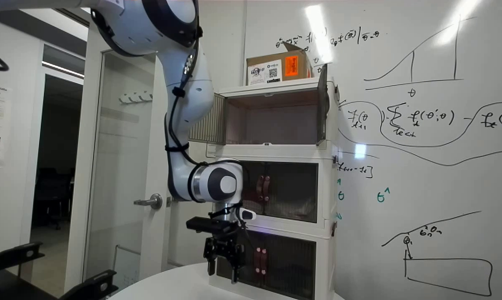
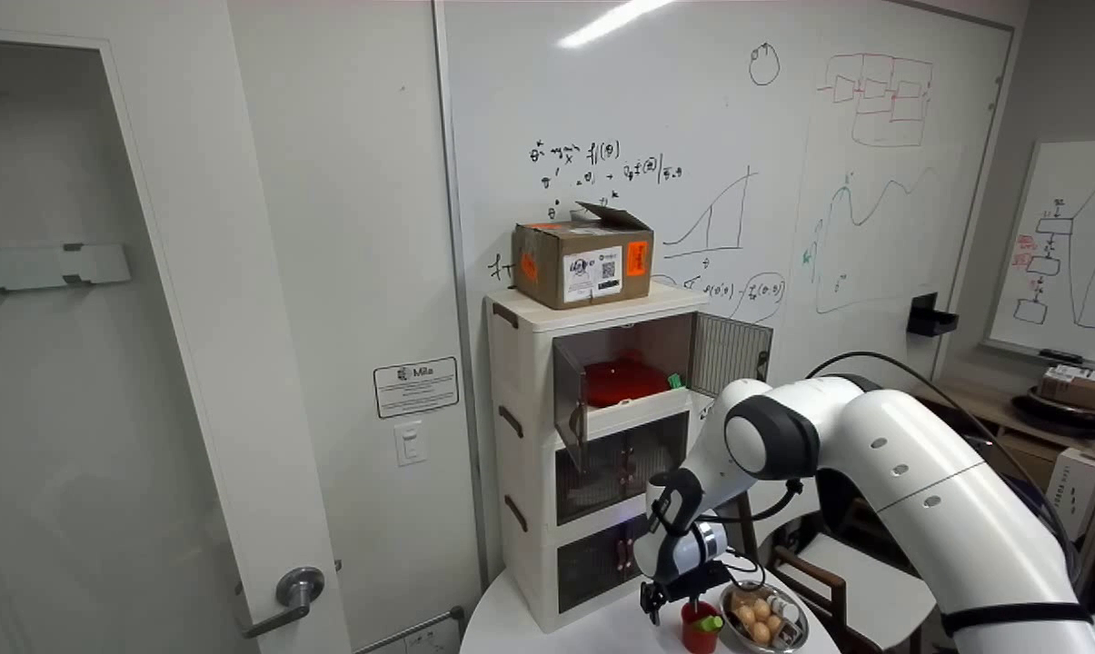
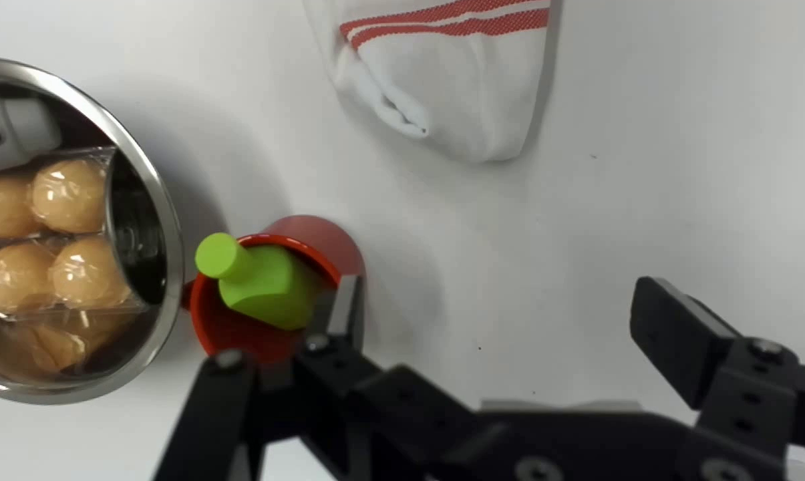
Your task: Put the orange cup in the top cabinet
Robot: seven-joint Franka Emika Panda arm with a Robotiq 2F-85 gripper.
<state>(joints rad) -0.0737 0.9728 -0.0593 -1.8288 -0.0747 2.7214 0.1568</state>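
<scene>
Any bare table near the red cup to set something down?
In the wrist view, the widest bare patch of table, bordered by the red cup, the striped cloth and the open gripper, reaches the right edge. A smaller one lies between cloth and metal bowl. It's crowded between cup and bowl.

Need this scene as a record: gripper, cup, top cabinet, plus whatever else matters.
gripper: open, one fingertip overlapping the cup in wrist view; contact unclear
cup: red, upright on table, beside metal bowl
in cup: green bottle-shaped item
top cabinet: both doors open, red item inside
atop top cabinet: cardboard box
lower doors: shut
metal bowl: wrapped egg-like items
cloth: white, red stripes
</scene>
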